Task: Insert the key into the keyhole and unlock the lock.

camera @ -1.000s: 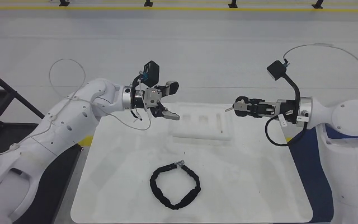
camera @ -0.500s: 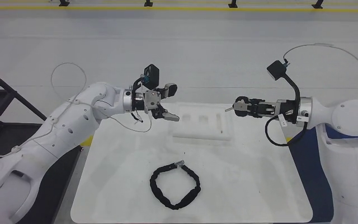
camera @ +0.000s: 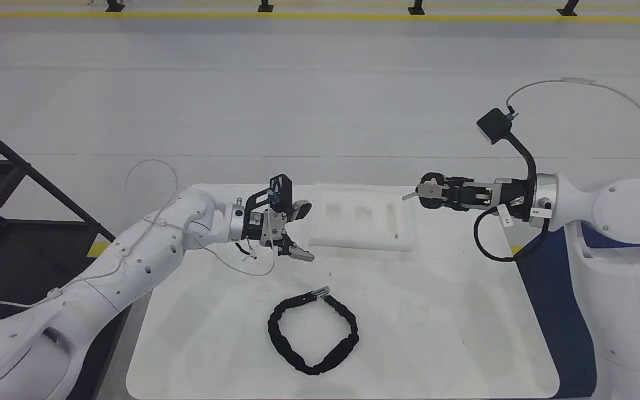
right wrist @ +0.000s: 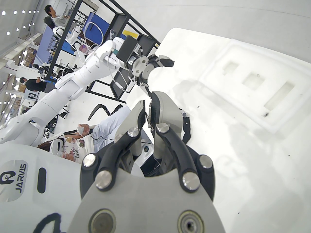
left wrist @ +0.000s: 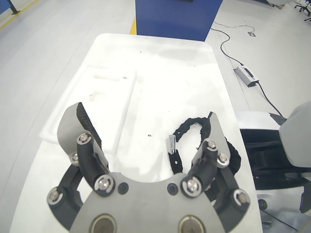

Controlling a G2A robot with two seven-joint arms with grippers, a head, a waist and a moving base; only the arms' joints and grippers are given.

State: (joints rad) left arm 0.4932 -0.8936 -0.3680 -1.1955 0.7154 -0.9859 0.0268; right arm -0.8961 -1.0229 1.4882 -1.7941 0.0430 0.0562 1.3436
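Note:
A black cable lock (camera: 312,333) lies looped on the white table (camera: 450,330), its silver end (camera: 318,294) pointing to the far side. My left gripper (camera: 300,232) hangs open just beyond the loop, next to the foam tray's left end. In the left wrist view the silver end (left wrist: 172,144) and the black loop (left wrist: 192,124) lie between and behind the spread fingers of this gripper (left wrist: 145,112). My right gripper (camera: 420,190) is over the table's far right, shut on a small silver key whose tip (camera: 406,196) pokes out. Its pads (right wrist: 153,107) are pressed nearly together.
A white foam tray (camera: 360,225) with rectangular recesses sits at the table's far middle, between the two grippers. A blue cabinet (left wrist: 178,8) stands off one end of the table. A black frame (camera: 30,180) stands at the left.
The left arm has come almost straight down, gripper still open. The right arm has kept still.

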